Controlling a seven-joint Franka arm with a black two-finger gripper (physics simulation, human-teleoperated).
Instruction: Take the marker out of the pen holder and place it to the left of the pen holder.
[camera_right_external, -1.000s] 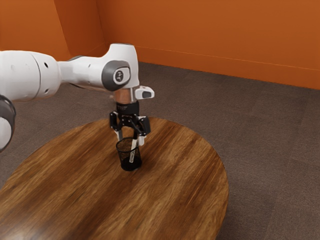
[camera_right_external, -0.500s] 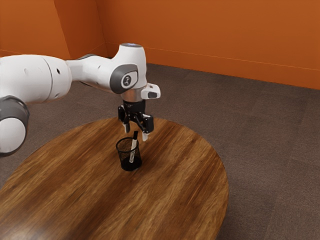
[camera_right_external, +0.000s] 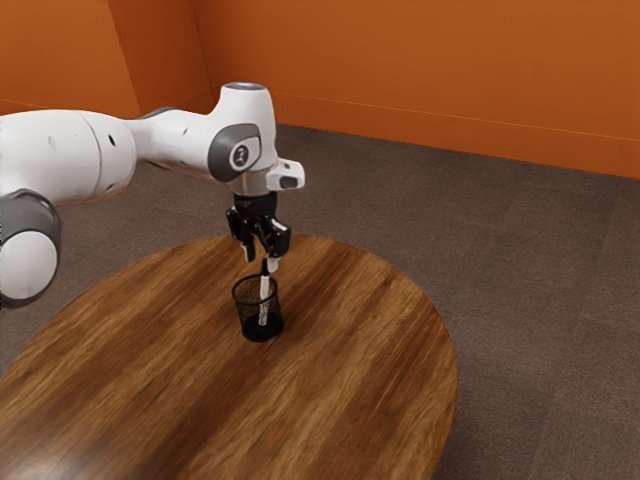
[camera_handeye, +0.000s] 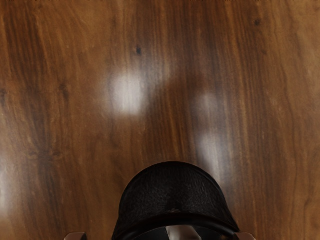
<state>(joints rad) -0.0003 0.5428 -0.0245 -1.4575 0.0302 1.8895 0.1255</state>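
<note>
Black holder (camera_right_external: 258, 330) sits in from the exterior view's far edge of the surface (camera_right_external: 360, 370), marker (camera_right_external: 265, 286) upright-ish inside, tool (camera_right_external: 262, 261) spread and empty just above. Grasp step imo, so centre up, dip slightly and pinch

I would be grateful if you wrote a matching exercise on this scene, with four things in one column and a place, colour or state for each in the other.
Column one
1. Marker
2. Pen holder
3. Gripper
4. Table

Column two
A. Jaws apart, close above the mesh rim
B. Brown, with wood grain and a curved edge
C. Standing inside the mesh, its dark end sticking out above the rim
D. Black mesh, upright on the wood

Right pairs: 1-C, 2-D, 3-A, 4-B
</note>
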